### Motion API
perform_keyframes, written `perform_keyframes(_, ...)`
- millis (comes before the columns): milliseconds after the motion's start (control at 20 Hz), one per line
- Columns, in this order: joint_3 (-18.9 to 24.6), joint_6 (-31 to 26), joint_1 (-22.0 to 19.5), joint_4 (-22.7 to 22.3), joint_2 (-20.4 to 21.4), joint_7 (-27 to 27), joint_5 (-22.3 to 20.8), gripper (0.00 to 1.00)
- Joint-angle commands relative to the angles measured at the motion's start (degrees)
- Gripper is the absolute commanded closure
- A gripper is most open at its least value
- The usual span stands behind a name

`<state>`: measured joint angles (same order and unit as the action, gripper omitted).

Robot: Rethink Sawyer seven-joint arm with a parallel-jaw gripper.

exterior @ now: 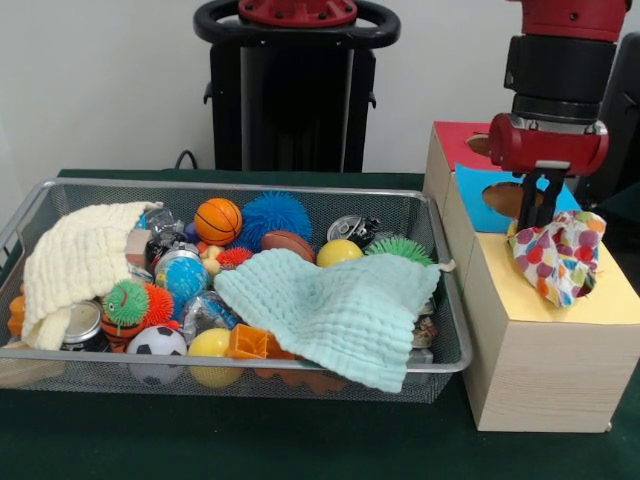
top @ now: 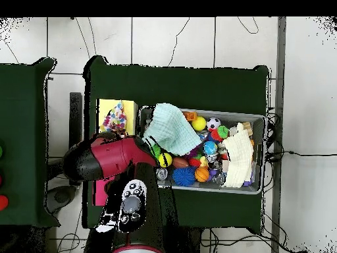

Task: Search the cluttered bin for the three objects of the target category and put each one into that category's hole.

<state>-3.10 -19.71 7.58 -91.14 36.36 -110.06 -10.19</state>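
Observation:
A polka-dot cloth [exterior: 560, 255] lies bunched on the yellow top [exterior: 612, 295] of the wooden box, right of the wire bin [exterior: 240, 186]. My gripper [exterior: 540, 222] holds the cloth's upper left corner, over the edge between the blue section [exterior: 478, 205] and the yellow one. Its fingers are closed. In the overhead view the same cloth [top: 116, 120] sits on the yellow panel [top: 105, 105], and the arm [top: 112, 157] hides the gripper. A mint cloth [exterior: 335, 305] and a cream cloth [exterior: 75, 260] lie in the bin.
The bin also holds a basketball [exterior: 218, 220], a blue spiky ball [exterior: 275, 215], a soccer ball [exterior: 157, 343], a yellow ball [exterior: 338, 252] and several other small toys. The box's red section [exterior: 455, 140] is at the far end. The black pedestal [exterior: 295, 90] stands behind the bin.

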Motion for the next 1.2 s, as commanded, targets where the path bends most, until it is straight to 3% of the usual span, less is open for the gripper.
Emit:
perform_keyframes(50, -1.1, 2.3, 2.3, -0.1, -9.4, -17.6, 6.4, 1.0)
perform_keyframes(250, -1.5, 3.1, 4.2, 1.6, -11.9, -18.9, 11.4, 1.0)
perform_keyframes(650, 0.2, 4.2, 4.3, 3.9, -14.5, -16.1, 18.3, 1.0)
perform_keyframes(1000, -0.9, 5.6, 4.5, 2.9, -15.3, -14.1, 20.5, 1.0)
perform_keyframes(1200, -1.4, 8.0, 3.8, 0.8, -15.1, -12.3, 19.6, 1.0)
